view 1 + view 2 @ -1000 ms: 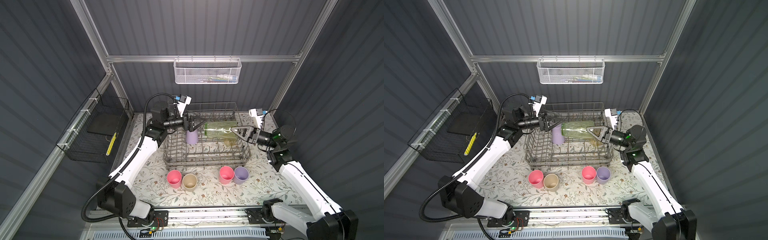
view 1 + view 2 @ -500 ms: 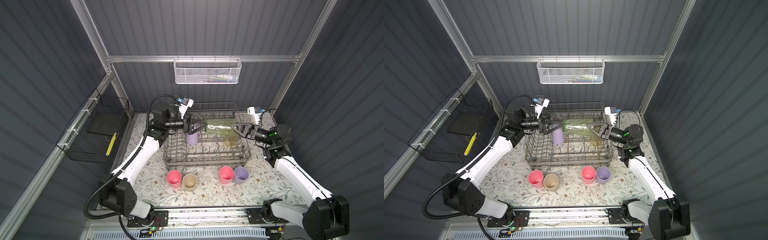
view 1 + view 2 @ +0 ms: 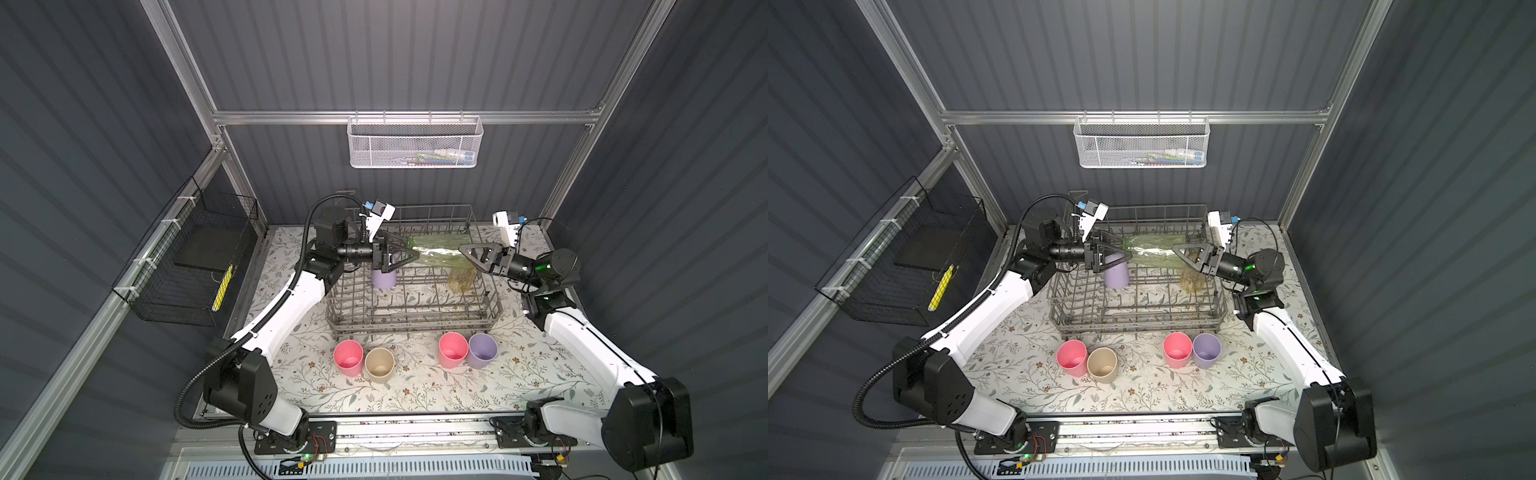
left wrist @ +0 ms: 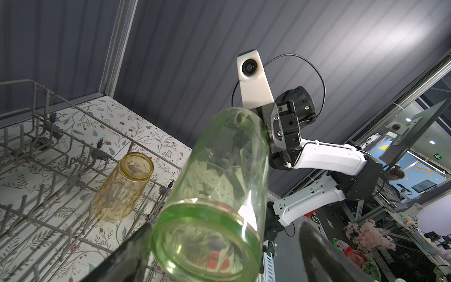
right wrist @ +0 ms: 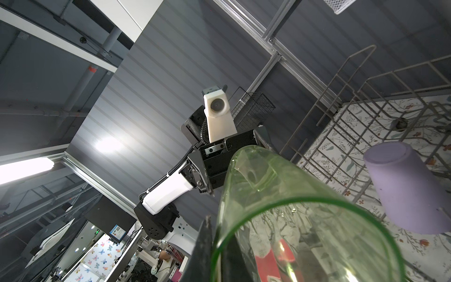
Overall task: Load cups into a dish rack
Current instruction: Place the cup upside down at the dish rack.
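My left gripper (image 3: pixel 409 257) stands spread wide, its dark fingers (image 4: pixel 129 254) flanking the thick base of the green glass (image 3: pixel 436 254). One finger sits close against the glass, though I cannot tell whether it touches, and the other is well clear. The right gripper (image 3: pixel 467 250) is pressed together on the glass wall at the open rim, and that pinch carries it. The glass lies horizontal at mid-frame in both top views, above the back half of the dish rack (image 3: pixel 415 320), with its base toward frame left. Both forearms reach nearly level toward each other from the left and right of the frame.

A second ago the left gripper was short of the glass, above the lilac cup (image 3: pixel 383 278). It has since slid toward frame centre to bracket the base. The glass has hardly shifted.

The green glass is clear and smooth-walled. In the grey wire rack the matte lilac cup and the clear amber glass (image 3: pixel 461 279) sit base-up and tilted. Lower in the frame, mouths up on the floral mat (image 3: pixel 415 390), a pink cup (image 3: pixel 348 357) touches the beige cup (image 3: pixel 379 365). Further to the right, a second pink cup (image 3: pixel 453 350) touches a second lilac cup (image 3: pixel 482 351).
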`<state>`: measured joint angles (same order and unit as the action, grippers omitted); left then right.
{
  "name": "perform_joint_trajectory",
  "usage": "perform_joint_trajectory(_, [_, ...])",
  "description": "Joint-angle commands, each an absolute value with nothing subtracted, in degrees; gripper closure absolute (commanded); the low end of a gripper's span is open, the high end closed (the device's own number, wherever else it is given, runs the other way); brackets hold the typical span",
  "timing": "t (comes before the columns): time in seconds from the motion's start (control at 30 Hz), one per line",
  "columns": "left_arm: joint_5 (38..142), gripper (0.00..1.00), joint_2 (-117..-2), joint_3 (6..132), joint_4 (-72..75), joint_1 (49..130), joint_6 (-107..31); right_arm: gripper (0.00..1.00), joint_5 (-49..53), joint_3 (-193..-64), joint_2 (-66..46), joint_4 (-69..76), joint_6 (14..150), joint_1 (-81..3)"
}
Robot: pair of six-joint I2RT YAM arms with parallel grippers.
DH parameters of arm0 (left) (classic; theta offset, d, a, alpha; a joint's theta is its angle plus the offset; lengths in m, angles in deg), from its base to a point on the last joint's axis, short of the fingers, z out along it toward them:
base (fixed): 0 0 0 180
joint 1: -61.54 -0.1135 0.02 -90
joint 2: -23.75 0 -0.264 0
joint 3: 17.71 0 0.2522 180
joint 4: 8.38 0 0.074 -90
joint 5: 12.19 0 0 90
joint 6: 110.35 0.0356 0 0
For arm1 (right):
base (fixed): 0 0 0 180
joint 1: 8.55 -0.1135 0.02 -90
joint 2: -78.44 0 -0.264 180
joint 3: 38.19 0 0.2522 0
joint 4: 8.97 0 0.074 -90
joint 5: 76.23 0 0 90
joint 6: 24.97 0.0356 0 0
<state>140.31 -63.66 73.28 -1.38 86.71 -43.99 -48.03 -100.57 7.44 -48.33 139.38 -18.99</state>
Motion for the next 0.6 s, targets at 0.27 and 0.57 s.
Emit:
perform_joint_trajectory(0.27, [141.83,0.13,-65.36,75.04,-1.48,88.08,-43.13,1.00,-49.15,-100.53,5.54,-58.38,143.96,-19.23])
perform_joint_trajectory(0.57, [141.48,0.13,-65.10,75.15,-2.09,88.09,-43.15,1.00,-49.67,-99.55,4.44,-60.72,145.37,-19.71])
